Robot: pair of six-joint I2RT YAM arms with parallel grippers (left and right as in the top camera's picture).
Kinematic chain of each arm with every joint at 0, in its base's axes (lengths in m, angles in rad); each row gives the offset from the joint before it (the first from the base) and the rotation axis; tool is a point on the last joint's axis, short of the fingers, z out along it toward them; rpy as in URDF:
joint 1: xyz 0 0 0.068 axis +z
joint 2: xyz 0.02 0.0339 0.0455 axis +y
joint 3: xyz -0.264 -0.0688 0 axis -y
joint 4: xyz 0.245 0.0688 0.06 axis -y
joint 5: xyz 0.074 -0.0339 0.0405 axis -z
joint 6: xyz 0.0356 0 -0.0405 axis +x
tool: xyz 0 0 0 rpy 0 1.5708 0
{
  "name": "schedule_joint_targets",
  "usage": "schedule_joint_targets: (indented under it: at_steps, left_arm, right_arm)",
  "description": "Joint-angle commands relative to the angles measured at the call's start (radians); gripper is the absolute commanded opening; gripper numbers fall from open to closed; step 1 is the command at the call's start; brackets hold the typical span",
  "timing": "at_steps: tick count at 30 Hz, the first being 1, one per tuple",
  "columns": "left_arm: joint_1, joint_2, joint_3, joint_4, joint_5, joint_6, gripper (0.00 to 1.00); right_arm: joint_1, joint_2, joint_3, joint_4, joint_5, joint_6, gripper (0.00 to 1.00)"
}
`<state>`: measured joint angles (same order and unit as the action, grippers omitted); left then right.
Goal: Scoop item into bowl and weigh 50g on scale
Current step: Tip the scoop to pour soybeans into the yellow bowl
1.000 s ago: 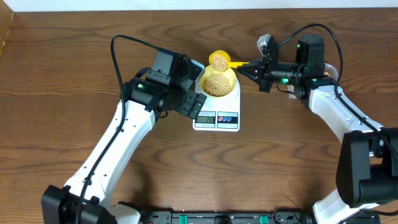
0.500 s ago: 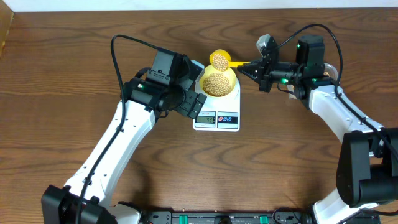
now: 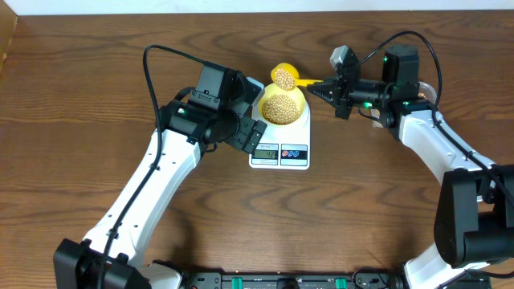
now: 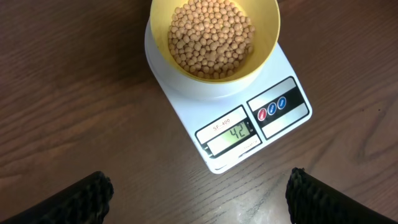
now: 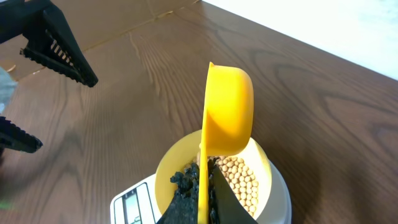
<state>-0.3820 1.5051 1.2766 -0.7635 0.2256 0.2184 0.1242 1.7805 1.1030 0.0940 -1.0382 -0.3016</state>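
Observation:
The pale yellow bowl (image 3: 281, 106) (image 4: 214, 37) (image 5: 217, 168) stands on the white scale (image 3: 280, 149) (image 4: 249, 130), filled with tan beans (image 4: 211, 37) (image 3: 280, 109). The scale's display (image 4: 231, 132) shows 42. My right gripper (image 3: 315, 87) (image 5: 204, 186) is shut on the handle of a bright yellow scoop (image 5: 229, 112) (image 3: 283, 78), whose cup hangs over the bowl's far rim with beans in it. My left gripper (image 4: 199, 193) (image 3: 249, 136) stands open just left of the scale, with bare wood between its fingers.
The brown wooden table (image 3: 96, 104) runs out on all sides. A cable (image 3: 161, 56) loops behind the left arm. The left gripper's fingers (image 5: 56, 43) show at the upper left of the right wrist view.
The scoop has shifted very slightly over the bowl. The left arm has not moved.

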Motion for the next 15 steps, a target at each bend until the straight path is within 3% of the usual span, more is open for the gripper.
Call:
schedule_joint_targets:
  at_steps: [1, 15]
  left_arm:
    - [-0.001, -0.013, 0.004, -0.006, -0.010, 0.017, 0.91]
    - [-0.001, -0.013, 0.004, -0.006, -0.010, 0.017, 0.91]
  right_arm:
    - [0.008, 0.011, -0.003, 0.000, -0.006, -0.056, 0.01]
    - [0.008, 0.011, -0.003, 0.000, 0.042, -0.063, 0.01]
